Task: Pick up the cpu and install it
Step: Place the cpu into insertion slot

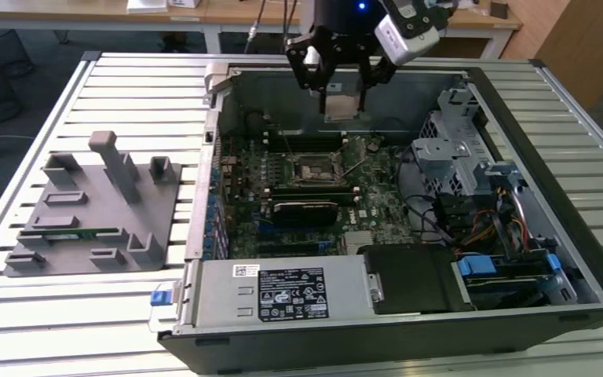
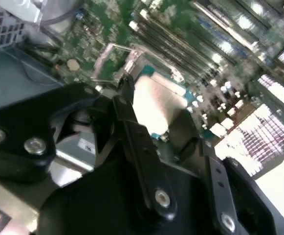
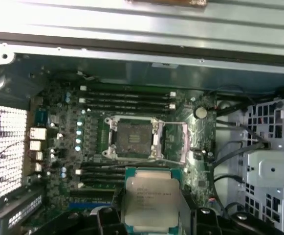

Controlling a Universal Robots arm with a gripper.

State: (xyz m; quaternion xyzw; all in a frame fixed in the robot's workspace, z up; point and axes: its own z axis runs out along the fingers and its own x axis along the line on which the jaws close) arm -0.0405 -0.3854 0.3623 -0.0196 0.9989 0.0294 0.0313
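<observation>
Now gripper (image 1: 342, 110) clamping cpu (image 3: 150, 198), over mobo (image 1: 377, 196), socket (image 3: 132, 138) open.

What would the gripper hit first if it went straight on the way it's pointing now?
Probably the motherboard beside the open socket, around the memory slots; the held cpu would touch first. Depth is unclear.

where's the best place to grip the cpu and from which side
By two opposite edges, coming down from above its silvery top. The cpu is a thin flat square, so only the edges give something to pinch, and its underside should stay free to face the open socket. The hand holds it that way now, over the motherboard.
</observation>
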